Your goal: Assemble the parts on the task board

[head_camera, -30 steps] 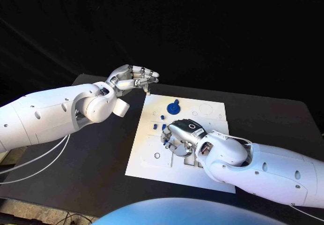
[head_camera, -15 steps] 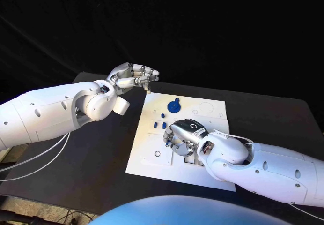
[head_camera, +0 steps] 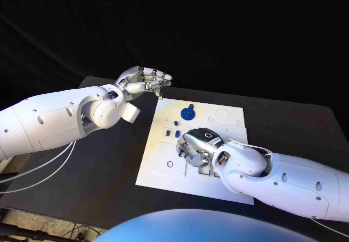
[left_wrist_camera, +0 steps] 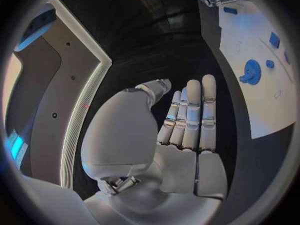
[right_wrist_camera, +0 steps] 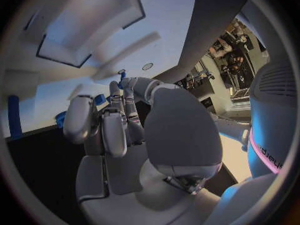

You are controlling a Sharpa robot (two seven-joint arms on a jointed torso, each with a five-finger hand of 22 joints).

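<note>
Dark room, black desk point(head_camera: 95, 176) with the white rectangular task board point(head_camera: 164, 166) in the middle of it.

Left hand point(head_camera: 144, 82) hangs off the board, just past its far-left corner, above bare desk. Fingers curled in towards the thumb in the head view; left wrist view shows them point(left_wrist_camera: 190, 115) laid straight side by side with nothing in the palm. Holds nothing.

Right hand point(head_camera: 195, 147) is down over the board's middle, fingers bent towards the surface. In the right wrist view its fingertips point(right_wrist_camera: 124, 92) sit right by a small blue part point(right_wrist_camera: 122, 75); can't tell if it's pinched or just touched, so grip state unknown.

On the board: round blue gear-shaped part point(head_camera: 187, 115) near the far edge, well apart from the right hand; also seen from the left wrist point(left_wrist_camera: 251, 71). Two small blue pegs point(head_camera: 172, 133) stand side by side between the gear and the right hand, another tiny blue piece point(head_camera: 175, 122) just beyond them. Empty round holes point(head_camera: 222, 116) at the far-right corner of the board.
</note>
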